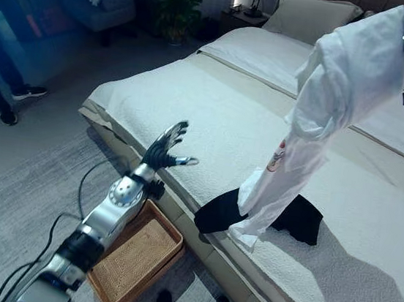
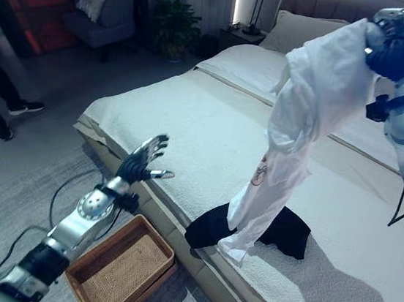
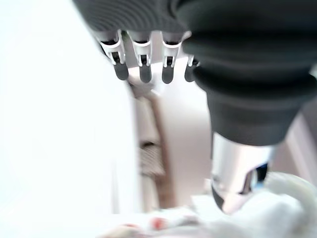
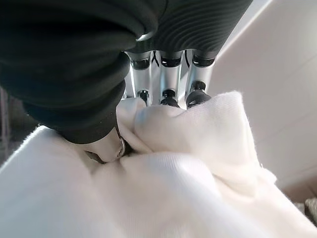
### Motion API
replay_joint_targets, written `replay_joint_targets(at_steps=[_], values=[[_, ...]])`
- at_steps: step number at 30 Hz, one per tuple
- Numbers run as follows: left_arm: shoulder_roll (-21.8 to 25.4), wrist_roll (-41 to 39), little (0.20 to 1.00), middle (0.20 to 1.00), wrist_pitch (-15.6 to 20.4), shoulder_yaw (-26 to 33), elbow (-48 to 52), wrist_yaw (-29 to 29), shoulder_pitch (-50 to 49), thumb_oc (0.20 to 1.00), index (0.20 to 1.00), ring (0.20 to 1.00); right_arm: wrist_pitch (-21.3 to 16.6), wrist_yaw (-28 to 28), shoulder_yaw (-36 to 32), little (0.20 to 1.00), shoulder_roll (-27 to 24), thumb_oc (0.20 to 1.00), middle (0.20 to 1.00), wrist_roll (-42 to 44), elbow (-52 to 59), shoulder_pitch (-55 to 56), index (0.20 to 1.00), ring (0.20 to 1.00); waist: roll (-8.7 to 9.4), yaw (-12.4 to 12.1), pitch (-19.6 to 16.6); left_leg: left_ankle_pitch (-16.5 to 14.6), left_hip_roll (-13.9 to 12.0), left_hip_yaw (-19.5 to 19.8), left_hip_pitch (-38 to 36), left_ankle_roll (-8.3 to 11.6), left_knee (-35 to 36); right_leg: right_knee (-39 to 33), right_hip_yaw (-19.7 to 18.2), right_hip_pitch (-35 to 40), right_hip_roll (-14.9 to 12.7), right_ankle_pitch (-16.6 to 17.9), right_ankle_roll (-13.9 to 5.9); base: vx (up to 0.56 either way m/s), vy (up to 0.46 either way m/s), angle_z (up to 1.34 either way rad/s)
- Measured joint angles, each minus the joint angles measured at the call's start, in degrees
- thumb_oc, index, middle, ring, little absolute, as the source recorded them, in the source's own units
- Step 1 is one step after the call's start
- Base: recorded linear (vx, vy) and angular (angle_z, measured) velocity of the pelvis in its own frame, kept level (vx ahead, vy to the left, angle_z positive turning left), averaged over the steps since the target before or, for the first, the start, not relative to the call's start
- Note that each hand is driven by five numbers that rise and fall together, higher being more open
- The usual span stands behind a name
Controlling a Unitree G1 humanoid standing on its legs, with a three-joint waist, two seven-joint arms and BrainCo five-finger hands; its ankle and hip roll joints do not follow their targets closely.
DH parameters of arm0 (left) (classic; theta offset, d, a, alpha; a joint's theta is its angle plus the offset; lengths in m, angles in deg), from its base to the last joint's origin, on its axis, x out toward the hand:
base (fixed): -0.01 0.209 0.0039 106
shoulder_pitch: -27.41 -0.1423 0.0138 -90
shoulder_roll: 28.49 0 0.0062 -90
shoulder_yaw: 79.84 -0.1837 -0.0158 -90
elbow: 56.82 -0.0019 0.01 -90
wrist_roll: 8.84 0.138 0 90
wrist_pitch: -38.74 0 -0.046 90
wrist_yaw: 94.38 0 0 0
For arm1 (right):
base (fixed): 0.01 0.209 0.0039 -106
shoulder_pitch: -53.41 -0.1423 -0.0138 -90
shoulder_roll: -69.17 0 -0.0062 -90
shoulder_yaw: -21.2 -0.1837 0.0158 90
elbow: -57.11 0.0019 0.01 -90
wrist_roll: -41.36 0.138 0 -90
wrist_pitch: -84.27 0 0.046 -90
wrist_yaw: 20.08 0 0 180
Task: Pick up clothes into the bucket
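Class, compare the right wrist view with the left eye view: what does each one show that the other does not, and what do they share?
Right wrist view alone: up close, the right hand with its fingers curled into a bunched fold of the white garment.

Left eye view alone: the left hand open above the bed's edge, the wicker basket on the floor beside the bed, a black garment lying on the bed, and a person's legs at the far left.

Both: the white garment held by the right hand.

There are two garments: one white garment [image 2: 301,126] and one black garment [image 2: 284,231]. One wicker basket [image 2: 117,269], one bed [image 2: 190,127], two pillows [image 2: 305,27].
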State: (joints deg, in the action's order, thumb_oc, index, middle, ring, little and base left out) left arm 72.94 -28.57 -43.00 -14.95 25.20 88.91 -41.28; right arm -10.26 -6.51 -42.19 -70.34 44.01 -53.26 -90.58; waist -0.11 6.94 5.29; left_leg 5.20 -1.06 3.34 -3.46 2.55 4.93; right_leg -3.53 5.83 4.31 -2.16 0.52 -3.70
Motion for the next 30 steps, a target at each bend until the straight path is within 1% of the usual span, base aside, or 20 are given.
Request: replay_joint_targets(at_steps=[1, 3, 6, 8, 10, 14, 15, 16, 17, 18, 19, 20, 21, 22, 23, 25, 27, 30], values=[[-0.43, -0.41, 1.0, 1.0, -0.04, -1.8, -0.01, -0.03, 2.63, 1.0, 1.0, 1.0, -0.05, -1.23, 2.27, 0.2, -0.05, 0.2, 0.2, 0.34, 0.11, -1.59, 0.2, 0.2, -0.04, 0.42, -0.09, 0.0, -0.06, -0.23, -0.08, 0.0, -0.01, -1.01, -0.25, 0.39, 0.09, 0.72, 0.1, -0.01, -0.015, -0.1], [-0.65, -1.36, 1.0, 1.0, -0.02, -4.2, 0.06, -0.43, 5.31, 1.0, 1.0, 1.0, -0.06, -2.24, 4.49, 0.2, -0.07, 0.2, 0.2, 0.36, 0.01, -3.1, 0.2, 0.2, -0.05, 0.68, -0.12, 0.0, -0.15, -0.44, -0.14, 0.01, -0.01, -1.63, -0.55, 0.63, 0.2, 1.37, 0.36, -0.01, -0.01, -0.1], [-1.36, -1.43, 1.0, 1.0, 0.0, -5.05, 0.08, -0.9, 6.85, 1.0, 1.0, 1.0, -0.05, -3.91, 9.7, 0.2, -0.08, 0.2, 0.2, 0.42, -0.86, -7.01, 0.2, 0.2, -0.09, 1.71, -0.16, -0.07, -0.49, -0.87, -0.41, 0.13, 0.0, -1.63, -0.87, 0.7, 0.49, 1.5, 0.54, -0.01, -0.003, -0.08], [-1.6, -1.43, 1.0, 1.0, -0.04, -5.35, 0.01, -0.86, 6.92, 1.0, 1.0, 1.0, -0.02, -5.04, 12.5, 0.2, 0.28, 0.2, 0.2, 1.24, -2.52, -9.15, 0.2, 0.2, -0.07, 1.59, -0.16, -0.2, -0.79, -1.29, -0.85, 0.31, 0.0, -1.63, -1.34, 0.91, 0.78, 1.51, 0.56, -0.01, -0.005, -0.12], [-1.71, -1.43, 1.0, 1.0, -0.03, -5.79, -0.04, -0.88, 7.17, 1.0, 1.0, 1.0, 0.02, -5.69, 12.84, 0.2, 0.73, 0.2, 0.2, 1.55, -3.55, -9.51, 0.2, 0.2, -0.06, 1.51, -0.17, -0.26, -0.94, -1.31, -0.95, 0.39, 0.01, -1.63, -1.37, 1.01, 0.94, 1.5, 0.57, 0.0, -0.004, -0.02], [-1.61, -1.42, 1.0, 1.0, -0.04, -6.77, -0.2, -0.81, 7.61, 1.0, 1.0, 1.0, 0.5, -6.83, 17.49, 0.2, 4.03, 0.2, 0.2, 2.67, -12.01, -13.62, 0.2, 0.2, -0.03, 1.28, -0.19, -0.29, -1.09, -1.19, -0.99, 0.48, -0.03, -1.64, -1.14, 1.14, 1.07, 1.72, 0.84, -0.01, -0.001, 0.01], [-1.53, -1.43, 1.0, 1.0, -0.06, -7.8, -0.2, -0.96, 7.59, 1.0, 1.0, 1.0, 0.86, -7.32, 19.63, 0.2, 5.34, 0.2, 0.2, 3.23, -16.42, -15.29, 0.2, 0.2, 0.0, 0.97, -0.19, -0.3, -1.1, -1.07, -0.95, 0.49, -0.03, -1.64, -0.98, 1.18, 1.08, 1.72, 0.83, 0.0, -0.003, 0.05], [-1.69, -1.44, 1.0, 1.0, -0.06, -8.25, -0.18, -1.0, 7.54, 1.0, 1.0, 1.0, 1.04, -7.62, 19.67, 0.2, 6.05, 0.2, 0.2, 3.56, -19.13, -15.67, 0.2, 0.2, 0.02, 0.46, -0.18, -0.29, -1.1, -1.05, -0.88, 0.49, -0.02, -1.64, -0.81, 1.12, 1.07, 1.72, 0.82, -0.04, -0.004, 0.02], [-1.72, -1.44, 1.0, 1.0, -0.09, -9.05, -0.18, -1.07, 7.51, 1.0, 1.0, 1.0, 1.52, -7.62, 19.66, 0.2, 8.36, 0.2, 0.2, 3.82, -25.19, -16.94, 0.2, 0.2, 0.15, -0.09, -0.17, -0.3, -1.1, -1.05, -0.84, 0.48, -0.12, -1.64, -0.8, 1.07, 1.05, 1.72, 0.81, -0.03, -0.004, 0.03], [-1.71, -1.44, 1.0, 1.0, -0.09, -9.49, -0.16, -1.09, 7.51, 1.0, 1.0, 1.0, 2.14, -7.5, 19.4, 0.2, 8.93, 0.2, 0.2, 3.9, -27.24, -17.11, 0.2, 0.2, 0.16, -0.44, -0.17, -0.29, -1.1, -0.96, -0.74, 0.5, -0.08, -1.64, -0.7, 1.05, 1.07, 1.7, 0.8, -0.04, -0.007, 0.05], [-1.63, -1.44, 1.0, 1.0, -0.1, -9.63, 0.08, -1.13, 6.94, 1.0, 1.0, 1.0, 2.78, -6.69, 18.04, 0.2, 10.08, 0.2, 0.2, 4.77, -30.86, -17.09, 0.2, 0.2, 0.18, -1.44, -0.16, -0.29, -1.11, -0.88, -0.61, 0.5, -0.05, -1.64, -0.59, 0.92, 1.07, 1.56, 0.6, -0.04, -0.009, 0.06], [-1.58, -1.44, 1.0, 1.0, -0.11, -9.51, 0.11, -1.04, 6.49, 1.0, 1.0, 1.0, 3.06, -5.64, 15.03, 0.2, 11.91, 0.2, 0.2, 4.91, -33.79, -17.1, 0.2, 0.2, 0.19, -1.74, -0.16, -0.3, -1.11, -0.84, -0.38, 0.49, -0.12, -1.65, -0.58, 0.78, 1.07, 1.55, 0.59, -0.02, -0.004, 0.06], [-1.58, -1.43, 1.0, 1.0, -0.15, -9.58, 0.21, -1.03, 6.23, 1.0, 1.0, 1.0, 4.12, -3.57, 12.29, 0.2, 12.89, 0.2, 0.2, 5.63, -35.38, -17.06, 0.2, 0.2, 0.21, -1.92, -0.15, -0.29, -1.07, -0.66, 0.29, 0.5, -0.11, -1.64, -0.43, 0.2, 1.06, 1.55, 0.59, -0.01, -0.002, 0.06], [-1.56, -1.41, 1.0, 1.0, -0.15, -9.27, 0.27, -0.95, 5.8, 1.0, 1.0, 1.0, 4.36, -2.16, 9.65, 0.2, 13.65, 0.2, 0.2, 6.09, -35.36, -16.77, 0.2, 0.2, 0.15, -2.22, -0.12, -0.27, -1.06, -0.38, 0.61, 0.47, -0.04, -1.64, -0.31, -0.08, 1.06, 1.55, 0.59, -0.03, 0.004, 0.12], [-1.95, -1.4, 1.0, 1.0, -0.21, -8.58, 0.26, -0.55, 4.47, 1.0, 1.0, 1.0, 4.66, 2.11, 3.97, 0.2, 15.62, 0.2, 0.2, 7.53, -34.96, -16.21, 0.2, 0.2, 0.19, -2.07, -0.1, 0.07, -0.95, 0.0, 1.25, 0.43, -0.09, -1.63, 0.04, -0.48, 1.05, 1.68, 0.66, -0.03, 0.0, 0.12], [-2.65, -1.36, 1.0, 1.0, -0.46, -8.41, 0.23, 0.1, 2.83, 1.0, 1.0, 1.0, 4.72, 7.77, -1.02, 0.2, 16.34, 0.2, 0.2, 8.16, -32.67, -15.4, 0.2, 0.2, 0.22, -2.2, -0.02, 0.2, -0.86, 0.64, 1.5, 0.44, -0.02, -1.64, 0.83, -0.45, 0.96, 1.81, 0.84, 0.02, -0.006, 0.18], [-2.88, -1.36, 1.0, 1.0, -0.49, -8.41, 0.09, 0.59, 2.13, 1.0, 1.0, 1.0, 4.68, 10.98, -2.34, 0.2, 15.7, 0.2, 0.2, 8.17, -32.02, -15.96, 0.2, 0.2, 0.34, -2.88, 0.05, 0.2, -0.81, 1.44, 1.52, 0.45, -0.01, -1.64, 1.49, -0.25, 0.98, 1.77, 0.81, 0.04, -0.008, 0.18], [-3.0, -1.36, 1.0, 1.0, -0.51, -8.38, 0.07, 0.99, 2.0, 1.0, 1.0, 1.0, 4.67, 13.7, -1.9, 0.2, 14.28, 0.2, 0.2, 8.19, -32.97, -19.08, 0.2, 0.2, 0.49, -3.5, 0.15, 0.2, -0.77, 2.31, 1.64, 0.48, -0.01, -1.64, 2.8, 0.19, 0.94, 1.5, 0.63, 0.05, 0.0, 0.22]])
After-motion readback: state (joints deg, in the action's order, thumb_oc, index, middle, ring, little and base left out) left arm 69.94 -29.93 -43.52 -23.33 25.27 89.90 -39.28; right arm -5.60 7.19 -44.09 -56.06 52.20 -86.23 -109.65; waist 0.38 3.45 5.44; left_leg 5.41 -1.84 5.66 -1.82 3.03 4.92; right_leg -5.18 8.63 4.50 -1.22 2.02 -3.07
